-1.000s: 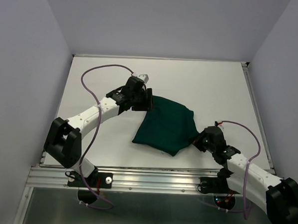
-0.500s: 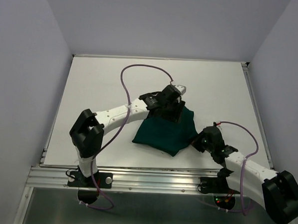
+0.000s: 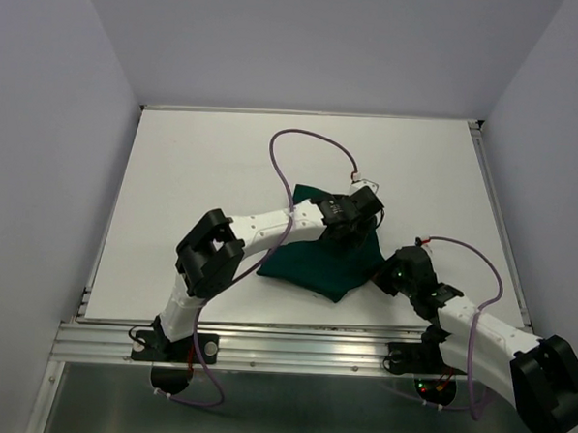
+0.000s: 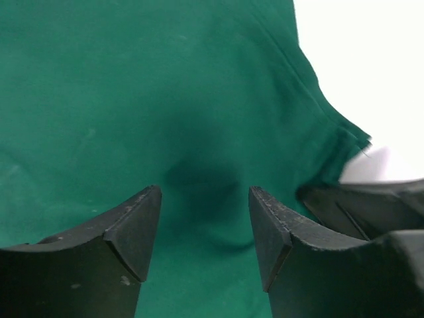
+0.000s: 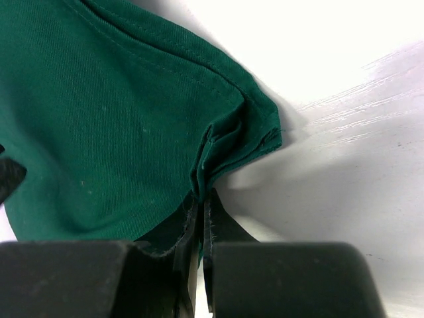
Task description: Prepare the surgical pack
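Swinging right across from the drape's far-left corner, the left arm now reaches over the dark green cloth drape point(image 3: 301, 264) and has its left gripper point(image 4: 205, 199) hanging above the right-hand part of the cloth. The drape itself has not budged: it lies bunched as a skewed four-cornered bundle on the white table point(image 3: 194, 173), nearer the arms' edge than the far one, and whatever it may wrap is hidden. Look at the left wrist view: the two fingers stand apart with nothing between them, only green fabric and a soft shadow below, so the cloth lies straight beneath them; whether the tips touch it I cannot tell. The drape's right edge runs just beside those fingers, on their right. And right there is the right gripper point(image 5: 201, 199), clamped tight on the drape's right corner, a folded wad of hem squeezed between its fingers, the rest of the cloth spreading away to its left. So both grippers crowd the same side of the drape, close together but apart. My read: the right one is anchoring that corner, and the left one is the nearer to the cloth's middle and far-right fold, so the next grasp falls to it, a short drop straight down onto fabric.
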You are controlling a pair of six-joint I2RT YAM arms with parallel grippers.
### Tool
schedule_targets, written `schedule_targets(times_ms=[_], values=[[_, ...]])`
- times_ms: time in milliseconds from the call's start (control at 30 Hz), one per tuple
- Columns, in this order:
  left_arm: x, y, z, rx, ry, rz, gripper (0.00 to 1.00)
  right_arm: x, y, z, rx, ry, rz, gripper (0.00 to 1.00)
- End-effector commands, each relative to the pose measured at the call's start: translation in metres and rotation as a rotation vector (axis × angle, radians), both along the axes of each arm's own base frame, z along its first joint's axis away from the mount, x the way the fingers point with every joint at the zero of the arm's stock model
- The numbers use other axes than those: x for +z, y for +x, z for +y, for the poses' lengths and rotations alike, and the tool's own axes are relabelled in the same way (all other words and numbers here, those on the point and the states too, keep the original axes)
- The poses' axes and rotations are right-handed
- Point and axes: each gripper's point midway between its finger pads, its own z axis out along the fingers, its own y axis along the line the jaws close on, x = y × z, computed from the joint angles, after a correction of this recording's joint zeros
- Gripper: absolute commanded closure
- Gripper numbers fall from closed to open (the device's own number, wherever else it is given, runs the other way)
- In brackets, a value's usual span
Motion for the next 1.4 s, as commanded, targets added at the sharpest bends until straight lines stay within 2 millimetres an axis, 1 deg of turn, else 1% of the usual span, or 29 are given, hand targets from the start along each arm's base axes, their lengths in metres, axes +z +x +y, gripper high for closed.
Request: schedule_targets(times_ms=[0,33,67,100,167,200,333,367,400,433,533,567,633,733,833,867,900,933,1067,1133,1167,1200,1233,1267,1300,1333,1367], values=[[0.033,0.023,-0.007,0.078,-0.039,-0.109,0.32,-0.014,-0.01,-0.009,-0.01,-0.035,0.037,0.99],[0.032,0.025,-0.008,0.082,-0.037,-0.115,0.32,-0.014,-0.01,-0.009,-0.01,-0.035,0.037,0.99],[0.023,0.026,-0.01,0.077,-0.018,-0.107,0.32,-0.014,-0.01,-0.009,-0.01,-0.035,0.037,0.99],[0.028,0.029,-0.014,0.075,-0.021,-0.11,0.32,-0.013,-0.009,-0.009,-0.009,-0.034,0.034,0.99],[0.019,0.03,-0.019,0.069,-0.006,-0.101,0.32,-0.013,-0.009,-0.009,-0.007,-0.037,0.035,0.99],[0.021,0.032,-0.023,0.067,-0.015,-0.105,0.32,-0.013,-0.009,-0.008,-0.005,-0.037,0.035,0.99],[0.009,0.031,-0.032,0.042,-0.025,-0.083,0.31,-0.012,-0.008,-0.008,-0.005,-0.038,0.033,0.99],[0.0,0.03,-0.033,0.037,-0.008,-0.067,0.31,-0.013,-0.008,-0.008,-0.003,-0.039,0.034,0.99],[-0.005,0.029,-0.033,0.037,0.003,-0.059,0.31,-0.013,-0.009,-0.008,-0.003,-0.041,0.037,0.99],[-0.018,0.029,-0.031,0.046,0.031,-0.05,0.31,-0.013,-0.008,-0.008,-0.003,-0.039,0.034,0.99],[-0.031,0.029,-0.028,0.053,0.068,-0.04,0.32,-0.013,-0.008,-0.008,0.0,-0.04,0.035,0.99],[-0.037,0.028,-0.028,0.054,0.077,-0.034,0.35,-0.013,-0.008,-0.008,0.001,-0.04,0.034,0.99],[-0.042,0.027,-0.028,0.053,0.086,-0.028,0.38,-0.012,-0.008,-0.008,0.001,-0.04,0.032,0.99],[-0.05,0.028,-0.026,0.057,0.107,-0.026,0.53,-0.012,-0.008,-0.008,-0.001,-0.041,0.033,0.99],[-0.05,0.028,-0.025,0.058,0.114,-0.028,0.62,-0.012,-0.007,-0.008,0.0,-0.042,0.031,0.99],[-0.051,0.029,-0.025,0.057,0.115,-0.029,0.69,-0.012,-0.007,-0.007,0.002,-0.043,0.031,0.99],[-0.051,0.028,-0.025,0.057,0.117,-0.029,0.73,-0.012,-0.007,-0.007,0.001,-0.042,0.033,0.99],[-0.053,0.028,-0.025,0.054,0.121,-0.028,0.8,-0.013,-0.007,-0.008,0.001,-0.044,0.036,0.99],[-0.057,0.027,-0.028,0.033,0.122,-0.015,1.0,-0.013,-0.008,-0.007,0.002,-0.039,0.039,0.99],[-0.058,0.027,-0.028,0.021,0.121,-0.009,1.0,-0.012,-0.007,-0.006,0.006,-0.038,0.037,0.98],[-0.058,0.027,-0.028,0.021,0.12,-0.009,1.0,-0.012,-0.007,-0.007,0.007,-0.044,0.036,0.92],[-0.059,0.027,-0.024,0.02,0.126,-0.005,1.0,-0.01,-0.006,-0.009,0.005,-0.058,0.035,0.82],[-0.058,0.028,-0.025,0.014,0.114,-0.008,1.0,-0.009,-0.005,-0.012,-0.003,-0.077,0.038,0.51],[-0.049,0.03,-0.024,0.011,0.1,-0.02,1.0,-0.006,-0.002,-0.016,-0.011,-0.107,0.028,0.39],[-0.052,0.032,-0.019,0.011,0.099,-0.023,1.0,0.005,0.003,-0.017,-0.014,-0.125,0.021,0.28],[-0.048,0.033,-0.018,0.008,0.087,-0.027,1.0,0.01,0.005,-0.019,-0.022,-0.14,0.013,0.28],[-0.038,0.033,-0.017,0.004,0.059,-0.028,1.0,0.017,0.009,-0.021,-0.03,-0.155,-0.003,0.28]])
